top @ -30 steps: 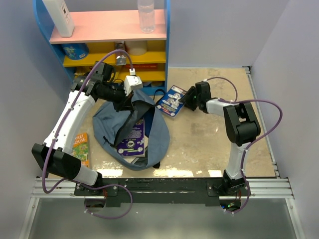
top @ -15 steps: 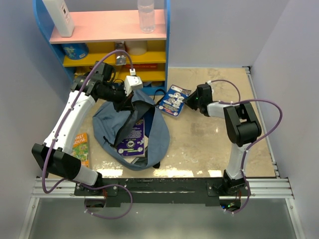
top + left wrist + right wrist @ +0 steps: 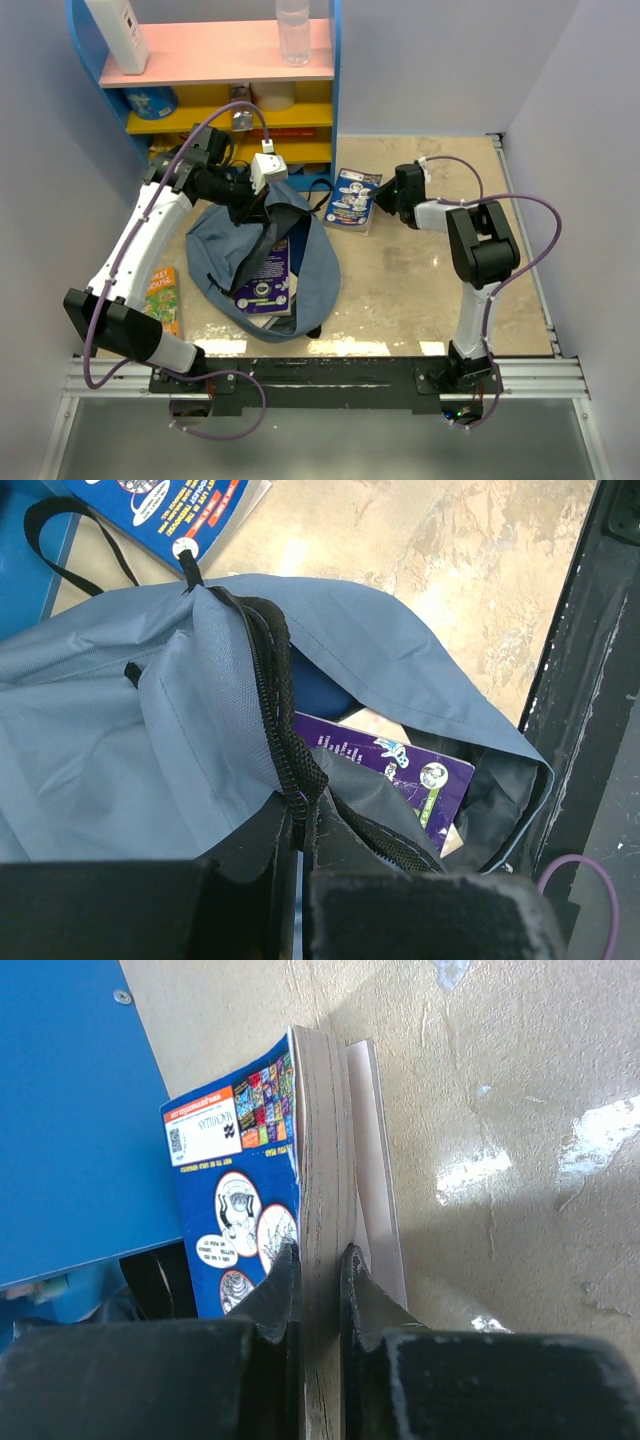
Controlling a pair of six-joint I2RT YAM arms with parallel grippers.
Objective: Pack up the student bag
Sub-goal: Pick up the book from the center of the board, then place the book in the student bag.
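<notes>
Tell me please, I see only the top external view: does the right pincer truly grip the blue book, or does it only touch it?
Observer: It grips. In the right wrist view the right pincer is shut on the blue book, with one finger on each side of its page block.
Operator: Does the left pincer hold fabric or a strap?
Observer: Fabric. In the left wrist view the left pincer pinches the zipper rim of the student bag, so the mouth gapes open.
Operator: Is there anything inside besides the purple book?
Observer: Yes, a dark blue thing lies deeper under the flap. I cannot tell what it is.
</notes>
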